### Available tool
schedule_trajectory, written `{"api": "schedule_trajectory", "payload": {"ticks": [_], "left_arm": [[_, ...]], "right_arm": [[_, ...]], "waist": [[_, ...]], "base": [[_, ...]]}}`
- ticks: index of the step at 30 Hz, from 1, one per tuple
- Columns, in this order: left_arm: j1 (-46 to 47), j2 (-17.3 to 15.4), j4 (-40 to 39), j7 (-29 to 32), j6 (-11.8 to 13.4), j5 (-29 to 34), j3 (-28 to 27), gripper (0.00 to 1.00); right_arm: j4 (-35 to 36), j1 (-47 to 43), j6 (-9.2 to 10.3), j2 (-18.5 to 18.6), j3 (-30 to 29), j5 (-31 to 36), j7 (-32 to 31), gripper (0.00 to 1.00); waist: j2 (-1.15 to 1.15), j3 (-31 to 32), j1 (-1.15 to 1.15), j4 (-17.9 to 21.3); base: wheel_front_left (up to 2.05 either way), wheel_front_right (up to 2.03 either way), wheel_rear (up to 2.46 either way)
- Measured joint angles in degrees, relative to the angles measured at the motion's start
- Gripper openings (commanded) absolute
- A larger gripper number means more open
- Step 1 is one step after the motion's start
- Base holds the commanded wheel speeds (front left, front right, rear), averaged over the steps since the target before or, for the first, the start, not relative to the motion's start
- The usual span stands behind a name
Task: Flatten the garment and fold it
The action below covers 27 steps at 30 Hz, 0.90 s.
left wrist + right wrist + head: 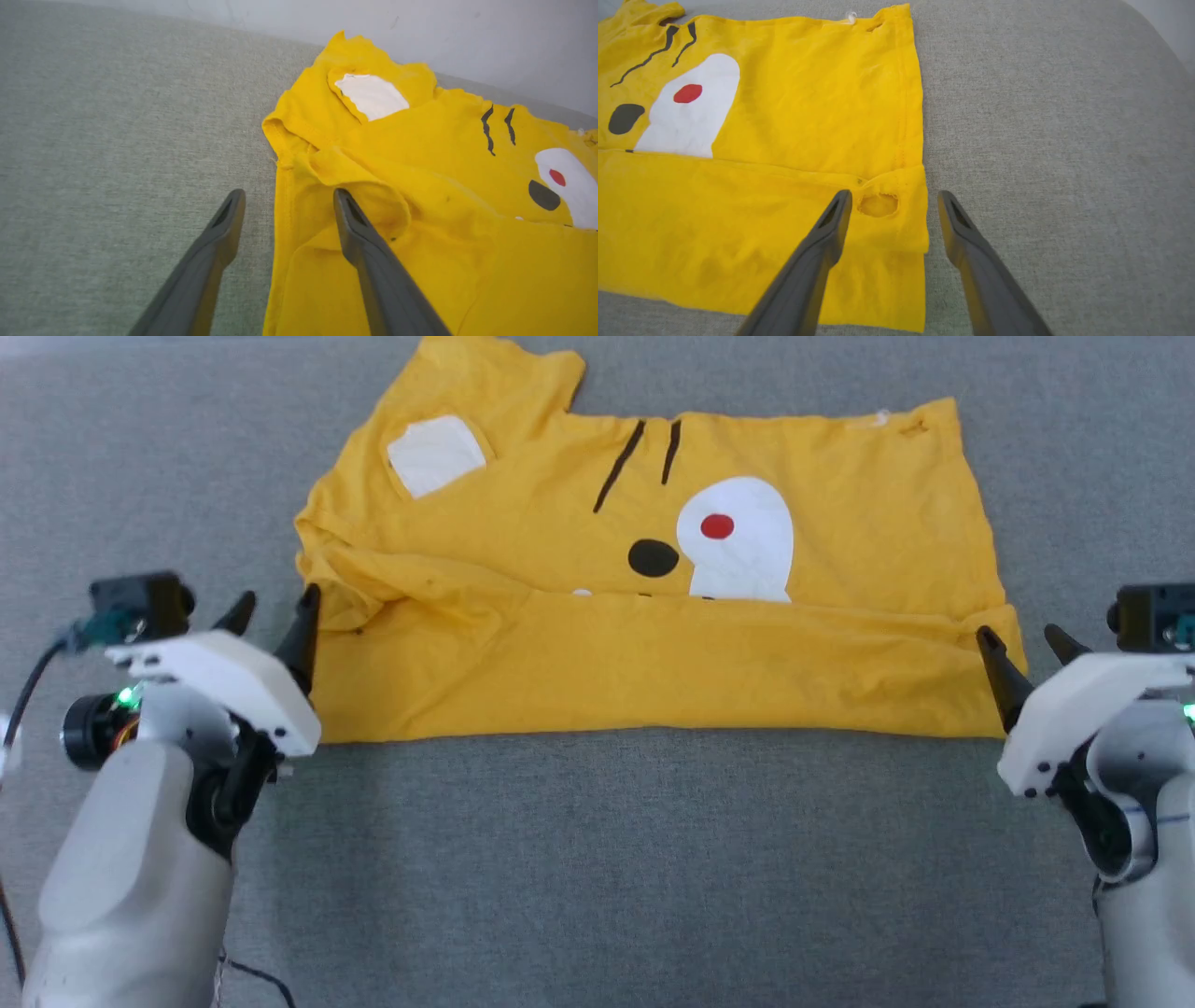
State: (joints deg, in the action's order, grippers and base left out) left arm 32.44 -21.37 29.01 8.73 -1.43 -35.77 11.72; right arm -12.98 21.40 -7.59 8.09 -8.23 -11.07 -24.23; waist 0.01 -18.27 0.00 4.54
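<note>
Left gripper and right gripper are spread wide, empty, at the ends of the garment, which is laid near the surface's far edge, its print partly hidden by a fold.

I have wide bare gray cloth along the bottom of the head view, and strips at the left and right edges, free to pass through. The yellow shirt lies low across the middle and top. In the left wrist view a pale wall stands upper right, close behind it.
</note>
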Motion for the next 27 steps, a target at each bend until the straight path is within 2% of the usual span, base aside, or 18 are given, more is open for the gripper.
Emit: {"api": "schedule_trajectory", "payload": {"ticks": [3, 6, 11, 17, 21, 27], "left_arm": [[-4.30, 0.52, -4.05, -8.48, 2.60, 1.37, -1.85, 1.00], [-9.11, 1.97, -7.59, -13.67, 5.13, 1.94, -2.77, 1.00], [-16.23, 3.79, -11.62, -16.61, 9.11, 3.20, -3.00, 1.00], [-19.01, 4.20, -13.39, -12.80, 12.69, 3.83, -2.44, 1.00], [-19.14, 4.11, -13.13, -8.22, 14.40, 3.49, -2.24, 1.00], [-18.76, 2.97, -10.42, 1.03, 18.69, 3.16, -2.11, 1.00]], "right_arm": [[1.69, -2.90, 0.00, -0.33, -0.56, -0.10, 5.94, 1.00], [3.67, -6.15, 0.00, -1.16, -1.36, -0.12, 12.82, 1.00], [7.13, -11.35, 0.02, -3.12, -2.32, 1.12, 24.29, 1.00], [10.13, -15.62, 0.02, -4.75, -1.87, 4.79, 33.97, 1.00], [10.79, -17.22, 0.03, -4.89, -0.44, 5.38, 35.64, 1.00], [10.00, -17.81, 0.03, -5.01, 1.34, 3.28, 36.54, 1.00]], "waist": [[0.00, 1.79, 0.00, -0.40], [0.00, 3.68, 0.00, -0.87], [0.00, 6.64, -0.01, -1.55], [0.00, 8.60, -0.01, -1.33], [0.00, 8.78, -0.01, 0.06], [0.00, 8.57, 0.00, 2.48]], "base": [[0.00, 0.00, 0.00], [0.00, 0.00, 0.00], [0.00, 0.00, 0.00], [0.00, 0.00, 0.00], [0.00, 0.00, 0.00], [0.00, 0.00, 0.00]]}}
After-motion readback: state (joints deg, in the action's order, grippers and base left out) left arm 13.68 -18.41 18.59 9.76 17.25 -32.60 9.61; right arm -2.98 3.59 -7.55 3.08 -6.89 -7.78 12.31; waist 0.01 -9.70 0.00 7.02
